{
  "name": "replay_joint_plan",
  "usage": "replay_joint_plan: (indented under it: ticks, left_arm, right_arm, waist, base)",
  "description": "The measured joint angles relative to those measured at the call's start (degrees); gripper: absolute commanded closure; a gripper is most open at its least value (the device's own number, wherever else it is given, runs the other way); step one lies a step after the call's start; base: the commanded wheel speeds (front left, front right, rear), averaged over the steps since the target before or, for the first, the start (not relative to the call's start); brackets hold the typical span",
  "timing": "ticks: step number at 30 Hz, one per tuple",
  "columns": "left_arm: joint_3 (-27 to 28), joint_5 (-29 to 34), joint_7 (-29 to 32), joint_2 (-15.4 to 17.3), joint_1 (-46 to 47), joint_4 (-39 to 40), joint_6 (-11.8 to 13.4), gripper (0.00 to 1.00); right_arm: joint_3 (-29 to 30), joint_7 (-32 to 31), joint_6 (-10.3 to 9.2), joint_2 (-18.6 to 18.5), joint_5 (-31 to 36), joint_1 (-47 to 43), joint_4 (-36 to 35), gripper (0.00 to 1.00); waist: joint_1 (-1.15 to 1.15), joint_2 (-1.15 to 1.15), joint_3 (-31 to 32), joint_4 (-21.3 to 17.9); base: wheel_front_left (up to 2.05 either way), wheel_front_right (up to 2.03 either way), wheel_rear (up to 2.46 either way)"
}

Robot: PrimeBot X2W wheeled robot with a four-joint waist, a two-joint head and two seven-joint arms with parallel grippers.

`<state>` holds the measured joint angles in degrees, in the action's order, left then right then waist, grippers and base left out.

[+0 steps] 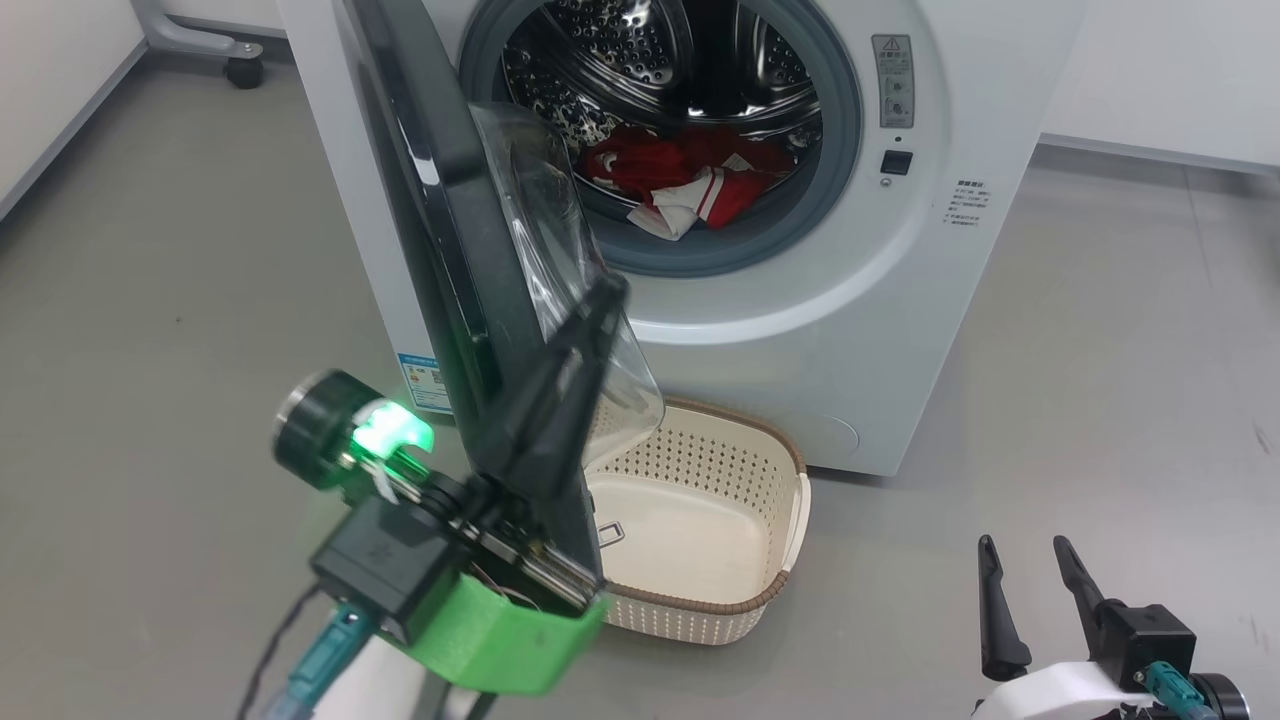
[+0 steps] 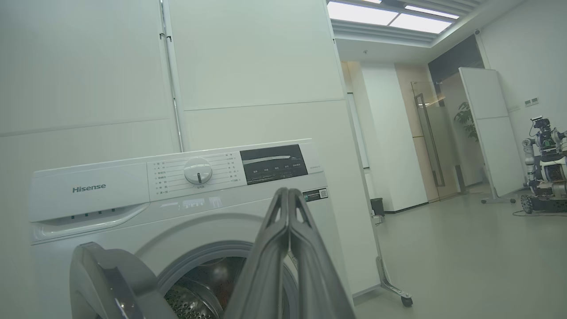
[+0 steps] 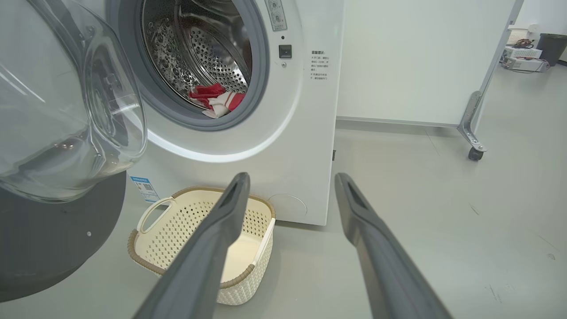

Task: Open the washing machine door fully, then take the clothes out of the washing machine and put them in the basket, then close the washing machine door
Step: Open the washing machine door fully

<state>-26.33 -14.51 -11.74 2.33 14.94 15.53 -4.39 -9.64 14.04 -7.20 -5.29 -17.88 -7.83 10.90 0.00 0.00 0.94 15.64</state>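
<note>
Brand on the washing machine (image 2: 88,208) reads Hisense, left of the dial (image 2: 197,170). The blue label (image 1: 425,380) low down and the warning sticker (image 1: 893,80) beside the drum are too small for me to read.

The washing machine door (image 1: 430,200) hangs open, with a glossy black rim and a bulging clear bowl. It hides part of the basket (image 1: 780,590) on the floor below the opening, which is cream and perforated with a brown rim. The clothes (image 1: 690,175), red with white bits, lie at the bottom of the drum.

My left fingers (image 1: 575,370) are clenched together against the door's inner side, can't tell if they're touching it. My right fingers (image 1: 990,600) are spread and empty, well right of the basket.
</note>
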Motion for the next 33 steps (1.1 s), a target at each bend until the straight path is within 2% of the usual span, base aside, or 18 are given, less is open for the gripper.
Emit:
replay_joint_plan:
  ticks: [13, 21, 33]
  left_arm:
    - [-7.44, -4.75, 6.44, 0.38, -7.10, -1.42, 0.15, 1.00]
    - [-8.21, -5.71, 9.14, 0.46, -9.85, -4.81, 1.31, 1.00]
    - [-7.26, -5.41, 11.74, 0.52, -11.61, -9.87, 4.63, 1.00]
  right_arm:
    - [0.36, 0.09, 0.00, -0.02, 0.97, 0.04, -1.71, 0.00]
    - [0.27, 0.10, 0.00, 0.00, 1.80, 0.13, -2.70, 0.00]
    - [0.31, 0.15, 0.04, 0.04, 1.90, 0.14, -3.21, 0.00]
  waist:
    - [0.00, 0.00, -0.09, -0.44]
    - [0.00, 0.00, -0.23, -0.57]
    - [0.00, 0.00, -0.55, -0.97]
  base:
    - [0.00, 0.00, 0.00]
    - [0.00, 0.00, 0.00]
    - [0.00, 0.00, 0.00]
